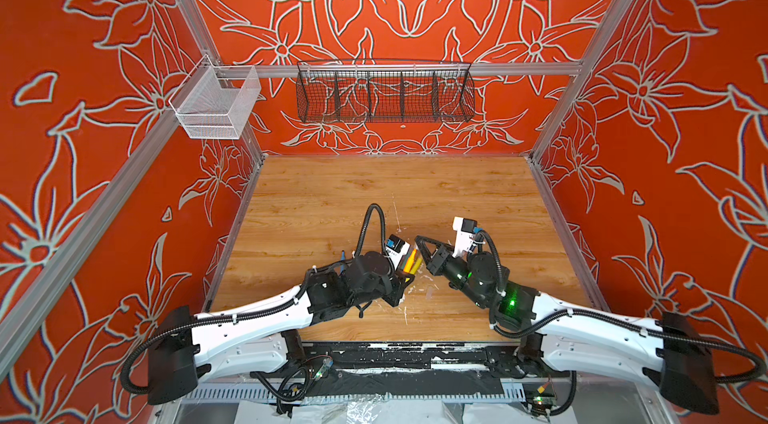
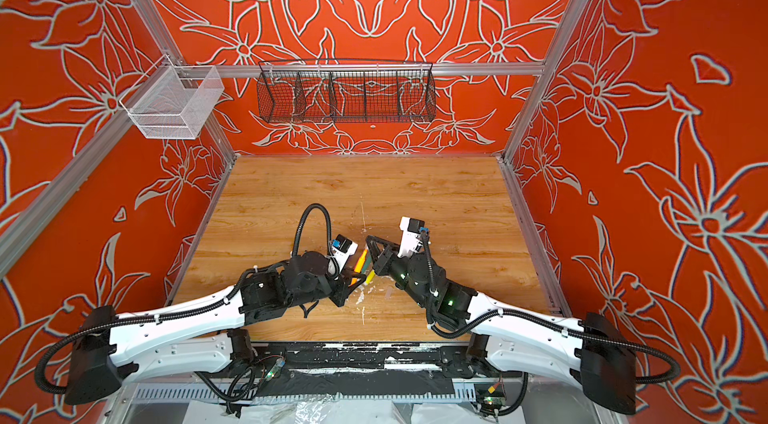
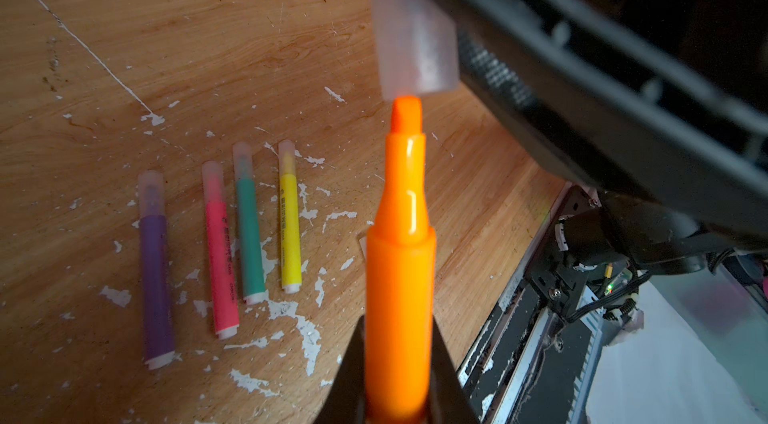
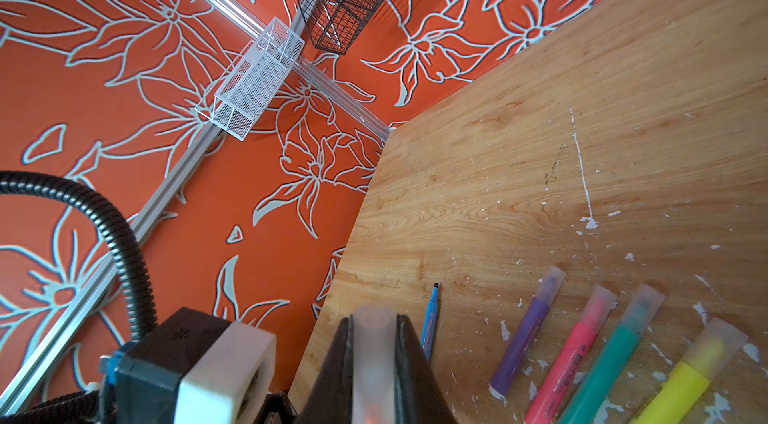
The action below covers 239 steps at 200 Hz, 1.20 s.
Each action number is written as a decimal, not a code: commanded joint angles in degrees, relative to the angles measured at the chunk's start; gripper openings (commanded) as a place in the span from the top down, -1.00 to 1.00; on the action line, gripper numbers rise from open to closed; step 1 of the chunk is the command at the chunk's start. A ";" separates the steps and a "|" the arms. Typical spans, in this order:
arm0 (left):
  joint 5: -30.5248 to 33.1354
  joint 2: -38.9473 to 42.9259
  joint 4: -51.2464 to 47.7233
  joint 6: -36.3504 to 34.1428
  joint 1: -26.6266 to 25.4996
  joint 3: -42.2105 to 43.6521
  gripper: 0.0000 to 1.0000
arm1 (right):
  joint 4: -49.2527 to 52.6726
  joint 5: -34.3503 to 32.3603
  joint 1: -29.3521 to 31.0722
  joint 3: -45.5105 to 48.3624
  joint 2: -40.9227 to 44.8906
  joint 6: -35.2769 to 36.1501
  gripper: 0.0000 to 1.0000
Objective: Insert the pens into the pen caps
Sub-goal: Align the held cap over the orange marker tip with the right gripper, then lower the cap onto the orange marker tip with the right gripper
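Note:
My left gripper (image 3: 398, 320) is shut on the orange pen (image 3: 399, 268). The pen's bare tip sits right at the mouth of a clear pen cap (image 3: 411, 40). My right gripper (image 4: 374, 318) is shut on that cap (image 4: 372, 353). In a top view the two grippers (image 1: 404, 274) (image 1: 419, 243) meet near the table's front middle. Purple (image 3: 156, 276), pink (image 3: 220, 260), green (image 3: 249, 235) and yellow (image 3: 289, 226) pens lie in a row on the table, each wearing a cap. The blue pen (image 4: 430, 326) lies uncapped off to the left.
White paint flecks (image 3: 307, 339) dot the wooden table (image 1: 374, 193) around the pens. A black wire basket (image 1: 384, 94) hangs on the back wall and a white mesh basket (image 1: 216, 104) at the left corner. A black rail (image 1: 395, 353) runs along the front edge.

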<state>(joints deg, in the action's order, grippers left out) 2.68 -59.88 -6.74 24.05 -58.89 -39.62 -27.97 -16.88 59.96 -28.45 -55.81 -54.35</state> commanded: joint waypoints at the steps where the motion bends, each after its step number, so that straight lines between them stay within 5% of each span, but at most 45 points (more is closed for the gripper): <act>1: 1.36 1.17 0.91 -0.59 -0.26 -0.12 1.00 | -2.95 1.49 0.28 -0.76 -1.03 -1.22 0.92; 114: 7.63 0.90 1.55 -1.37 0.36 -2.77 1.00 | -9.46 4.06 2.33 1.79 -3.60 -2.02 0.92; 239: -6.52 1.36 8.70 -2.70 4.58 -1.04 1.00 | -12.24 4.84 4.82 1.83 -4.62 2.53 0.91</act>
<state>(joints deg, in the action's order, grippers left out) -1.74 -59.27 -5.02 22.92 -54.72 -40.60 -39.86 -16.64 62.35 -26.24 -59.51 -52.58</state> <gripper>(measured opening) 0.153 0.172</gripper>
